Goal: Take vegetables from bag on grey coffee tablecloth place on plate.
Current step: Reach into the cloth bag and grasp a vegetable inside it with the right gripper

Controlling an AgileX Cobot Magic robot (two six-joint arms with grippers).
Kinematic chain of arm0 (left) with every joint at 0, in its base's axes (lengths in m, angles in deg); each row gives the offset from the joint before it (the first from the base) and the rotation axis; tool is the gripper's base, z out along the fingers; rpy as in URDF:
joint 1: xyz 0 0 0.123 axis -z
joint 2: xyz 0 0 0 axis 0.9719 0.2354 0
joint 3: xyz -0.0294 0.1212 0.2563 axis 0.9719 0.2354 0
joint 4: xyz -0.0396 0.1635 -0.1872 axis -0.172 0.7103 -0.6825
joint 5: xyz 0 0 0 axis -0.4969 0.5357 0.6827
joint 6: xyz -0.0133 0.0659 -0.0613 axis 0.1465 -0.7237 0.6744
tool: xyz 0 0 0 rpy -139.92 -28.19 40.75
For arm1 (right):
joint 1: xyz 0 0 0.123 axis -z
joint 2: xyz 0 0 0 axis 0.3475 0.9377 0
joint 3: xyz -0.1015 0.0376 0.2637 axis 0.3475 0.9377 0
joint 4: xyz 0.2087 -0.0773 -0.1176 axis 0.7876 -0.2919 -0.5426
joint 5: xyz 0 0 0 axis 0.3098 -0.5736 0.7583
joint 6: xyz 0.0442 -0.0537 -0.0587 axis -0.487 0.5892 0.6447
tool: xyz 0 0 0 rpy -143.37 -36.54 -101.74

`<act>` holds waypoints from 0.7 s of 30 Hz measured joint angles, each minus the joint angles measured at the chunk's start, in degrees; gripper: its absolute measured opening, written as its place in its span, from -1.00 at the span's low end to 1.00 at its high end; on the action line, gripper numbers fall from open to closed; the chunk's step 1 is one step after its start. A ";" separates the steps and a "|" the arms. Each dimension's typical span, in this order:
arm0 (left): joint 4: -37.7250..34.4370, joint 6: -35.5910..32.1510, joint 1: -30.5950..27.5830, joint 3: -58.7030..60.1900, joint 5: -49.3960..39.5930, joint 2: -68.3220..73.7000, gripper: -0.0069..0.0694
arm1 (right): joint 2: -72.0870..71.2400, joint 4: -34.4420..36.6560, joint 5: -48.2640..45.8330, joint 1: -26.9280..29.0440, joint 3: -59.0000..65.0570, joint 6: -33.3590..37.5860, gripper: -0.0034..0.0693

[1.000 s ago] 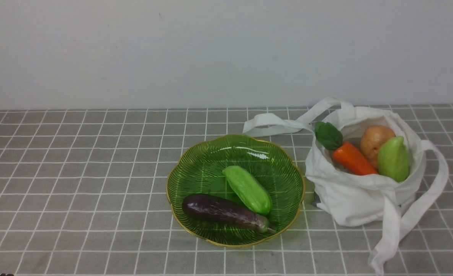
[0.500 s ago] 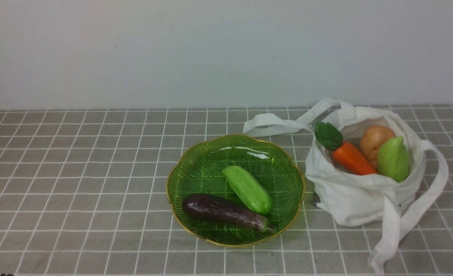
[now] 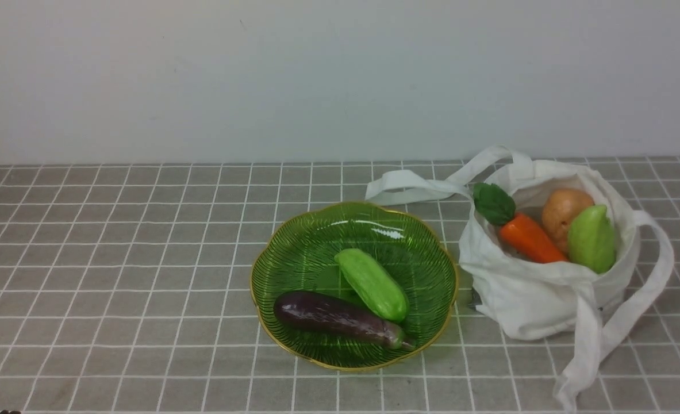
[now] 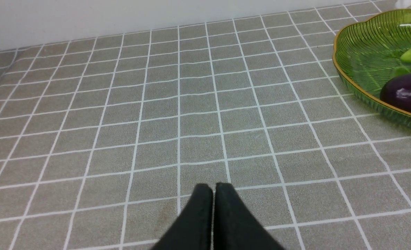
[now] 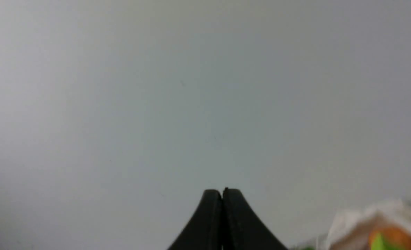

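Vegetables split between bag and plate, both claws shut and empty

Carrot (image 3: 529, 237), potato (image 3: 564, 215) and pale gourd (image 3: 591, 238) sit in the white bag (image 3: 529, 305), ahead of the right claw (image 5: 222, 192). Green ridged vegetable (image 3: 372, 284) and eggplant (image 3: 340, 319) lie in the green plate (image 3: 263, 241), ahead and to the right of the left claw (image 4: 210, 189). Left claw: tips together, nothing between, over the tablecloth (image 4: 156, 121). Right claw: tips together too, nothing held; its wrist view is mostly wall (image 5: 205, 104), blurred.

Probably partway: two on the plate, three to go. Next likely: right claw opens and goes for one in the bag.

Risks: carrot, potato and gourd are packed close, so a wide claw could bump a neighbour or pinch two. Carrot's leafy top leans over the bag rim; gripped there, it may twist or slip. Soft cloth could get caught in the grip and drag the whole bag. Loose strap (image 3: 411, 190) reaches near the plate, snag hazard on the carry. Glossy skins may slide. On the plate, a careless drop could roll onto the eggplant or knock the rim; the far side has more room.
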 joint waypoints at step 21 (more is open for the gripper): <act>0.00 0.00 0.00 0.00 0.00 0.00 -0.84 | 78.30 -13.74 -38.04 -2.10 -40.99 17.53 -0.76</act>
